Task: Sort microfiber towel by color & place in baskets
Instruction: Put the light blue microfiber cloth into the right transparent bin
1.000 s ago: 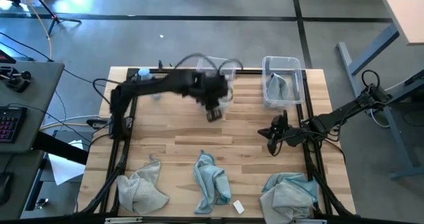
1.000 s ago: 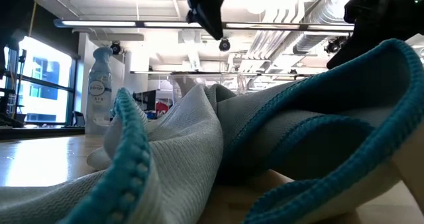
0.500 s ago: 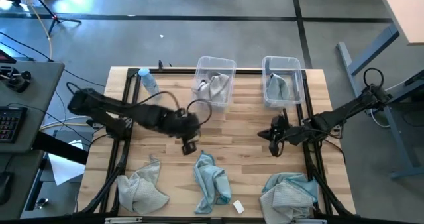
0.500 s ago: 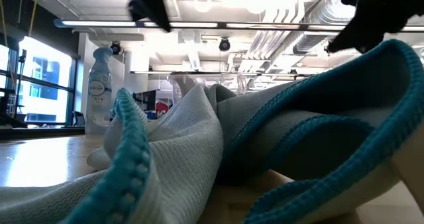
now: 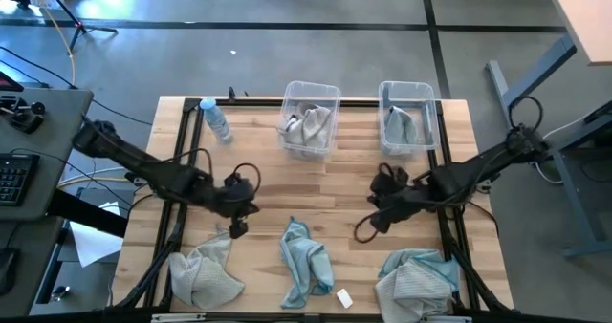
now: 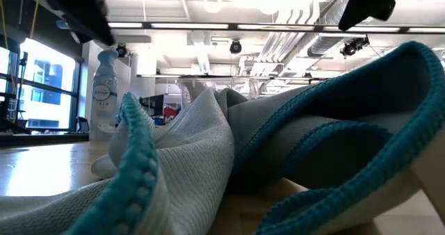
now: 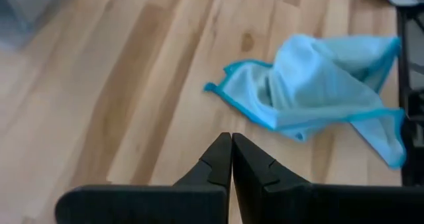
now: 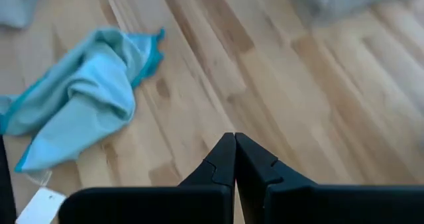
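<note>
The left gripper [image 5: 235, 229], fingers clenched on nothing, hovers above the grey towel [image 5: 203, 270] at the table's [image 5: 344, 184] front left. The blue towel [image 5: 304, 262] lies front-centre, long axis front to back. The right gripper [image 5: 373, 199] is likewise clenched and empty.

One label you can read: the spray bottle's.
Look to the bench's far edge in the low view: the spray bottle [image 6: 103, 92] carries a blue label reading "Febreze"; its smaller print stays illegible to you.

Lab/workshop: exposed ceiling ducts [image 6: 327, 37], concrete floor [image 5: 287, 3], keyboard desk [image 5: 29, 161].
</note>
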